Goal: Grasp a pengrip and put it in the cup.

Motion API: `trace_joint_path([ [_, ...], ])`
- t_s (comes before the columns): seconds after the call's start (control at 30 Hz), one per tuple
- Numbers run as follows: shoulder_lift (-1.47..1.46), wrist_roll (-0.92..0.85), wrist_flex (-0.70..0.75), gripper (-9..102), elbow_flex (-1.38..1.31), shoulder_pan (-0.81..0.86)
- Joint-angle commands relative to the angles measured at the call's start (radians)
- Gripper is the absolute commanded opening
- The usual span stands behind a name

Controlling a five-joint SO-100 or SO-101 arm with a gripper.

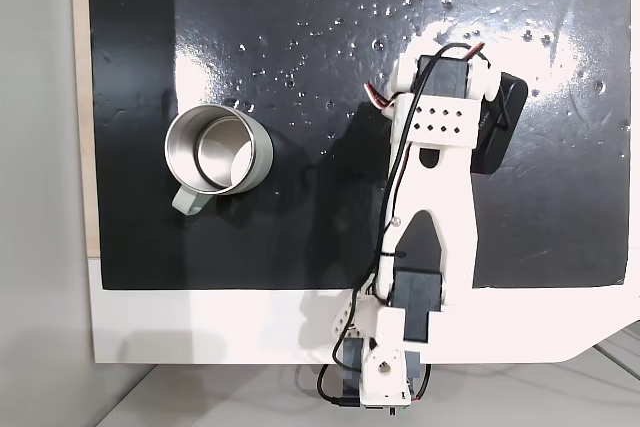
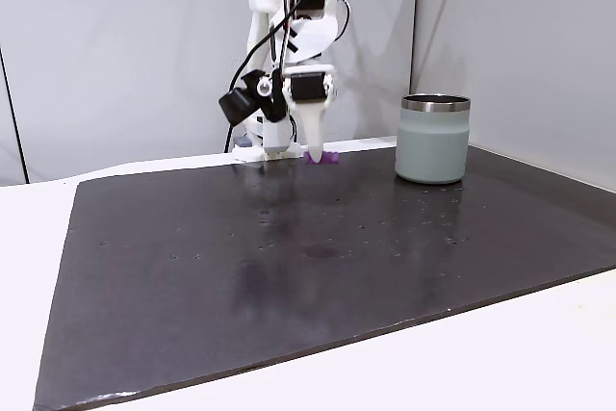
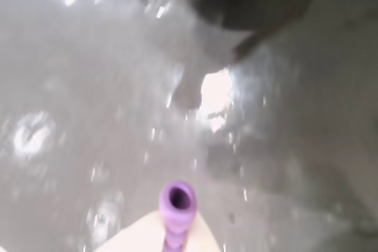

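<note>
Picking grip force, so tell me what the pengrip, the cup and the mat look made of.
The pengrip: probably soft rubber or silicone; matte light-purple, ribbed tube with a hollow end. The cup: brushed steel inside with a shiny rim, and a pale grey-green outer coat and handle, perhaps painted or plastic. The mat: black, glossy, likely rubber or vinyl; it throws glare and reflections.

In a fixed view the cup (image 2: 433, 139) stands on the mat (image 2: 289, 267), right of the claw (image 2: 315, 155). The pengrip (image 2: 329, 157) is held in the claw's tip above the mat, well apart from the cup.
</note>
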Motion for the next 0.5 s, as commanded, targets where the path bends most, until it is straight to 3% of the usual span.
trace_joint_path([
  [0.0,0.167,0.028,0.055,0,-0.017,-0.060],
  [0.2,0.321,0.038,0.089,0,-0.017,-0.207],
  [0.47,0.430,-0.060,0.018,0,-0.025,-0.440],
])
